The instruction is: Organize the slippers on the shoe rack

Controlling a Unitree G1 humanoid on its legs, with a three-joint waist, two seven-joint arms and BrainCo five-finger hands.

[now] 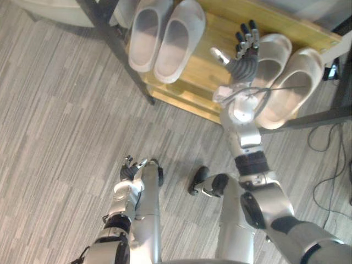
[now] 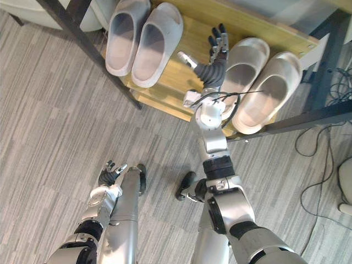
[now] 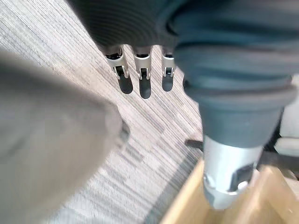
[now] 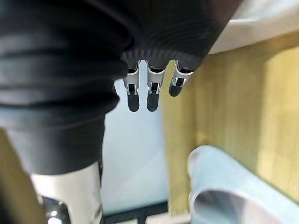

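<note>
On the wooden shelf [image 1: 220, 30] of the shoe rack [image 1: 115, 41], along the top of the frame: grey slippers [image 1: 165, 38] at upper centre, side by side and touching, and cream slippers [image 1: 286, 74] at upper right, likewise paired, slanting a little, ends near the shelf's front edge.

Between the two pairs, just beside the cream one: right hand [image 1: 245, 58], raised over bare wood, fingers [image 1: 250, 30] straight and fanned out, thumb held apart, gripping nothing.

Lower left of the frame, low over the grey floor [image 1: 66, 126]: left hand [image 1: 131, 168], well apart from the rack, fingers loose and nearly straight, empty too.

Look like one-piece moulded foam or rubber, so probably light, thick-soled, slightly springy, not fragile. Matte skin, likely to drag on the wood more than slide.

Best taken across the middle, fingers on one side wall of the sole and thumb on the other, or pinched at the band over the toes with the thumb tucked inside the opening. Broad bodies, so probably one slipper per grasp. For mere straightening, likely enough to push a side wall with flat fingers.

Seems close to done: both pairs up on the shelf and matched.
</note>
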